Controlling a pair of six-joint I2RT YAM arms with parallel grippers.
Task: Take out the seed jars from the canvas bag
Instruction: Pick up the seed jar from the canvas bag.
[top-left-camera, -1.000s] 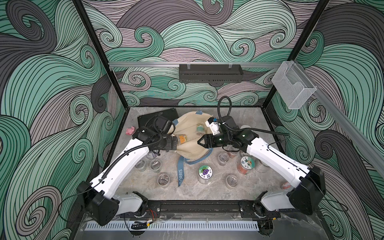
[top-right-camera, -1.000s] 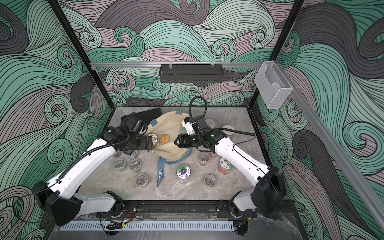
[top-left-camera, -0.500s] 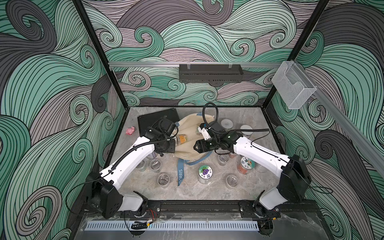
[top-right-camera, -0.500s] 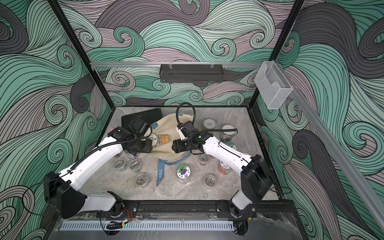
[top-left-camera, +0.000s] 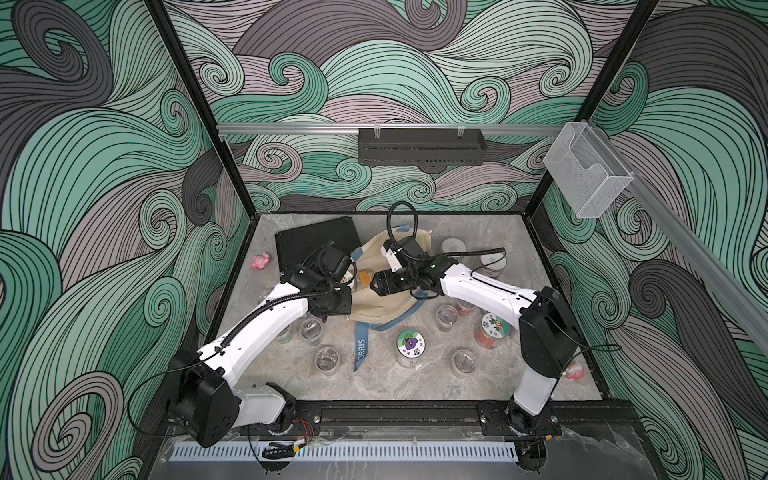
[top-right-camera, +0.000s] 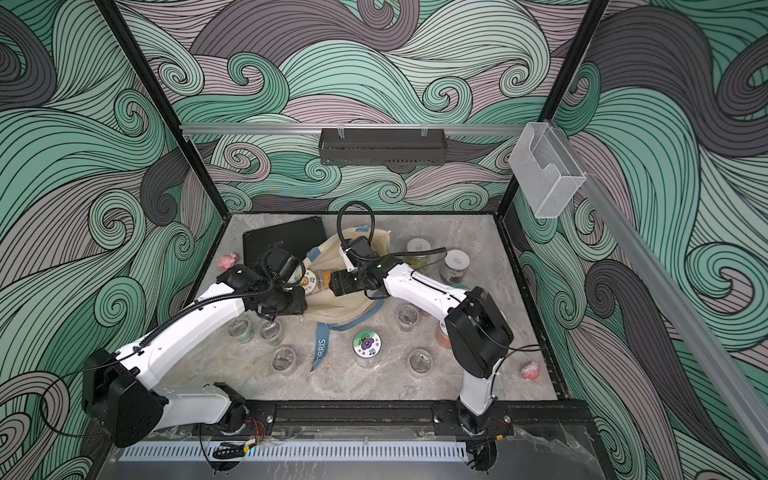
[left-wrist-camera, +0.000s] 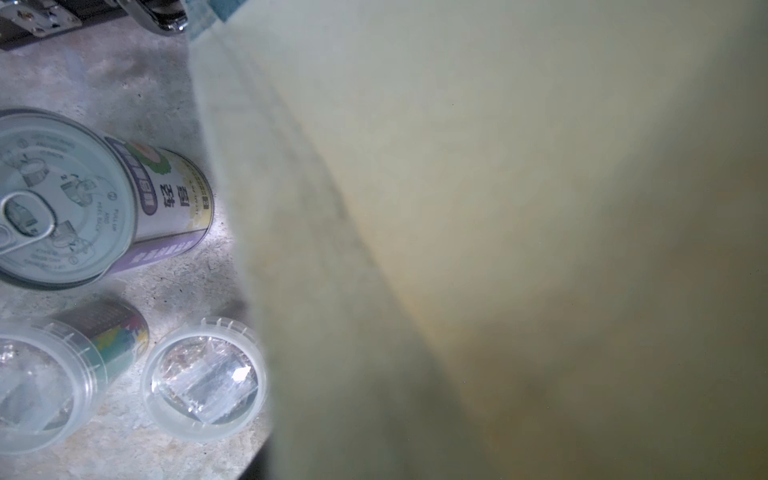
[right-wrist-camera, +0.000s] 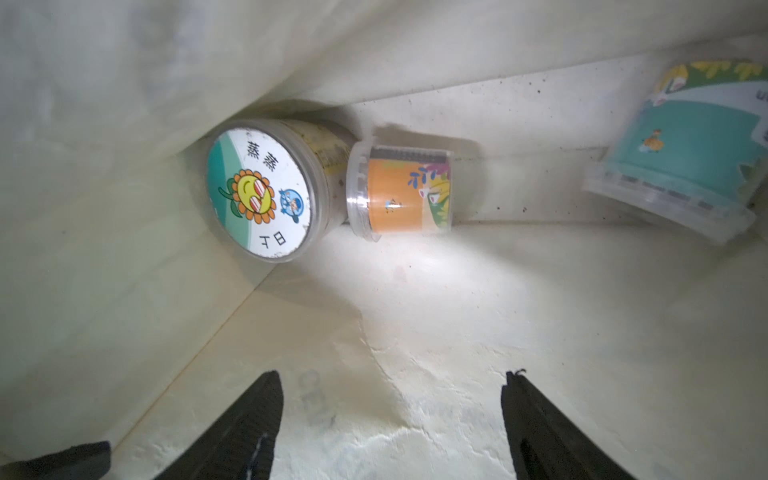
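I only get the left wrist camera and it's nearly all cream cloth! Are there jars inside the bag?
Observer: Yes. The right wrist view looks inside the canvas bag: a sunflower-lid jar lies on its side beside an orange-label jar.
Operator: Is the other gripper holding one?
Observer: No. The right gripper is open and empty, pointing toward those two.
Operator: Any more in there?
Observer: One teal-label jar, lying apart from the pair.
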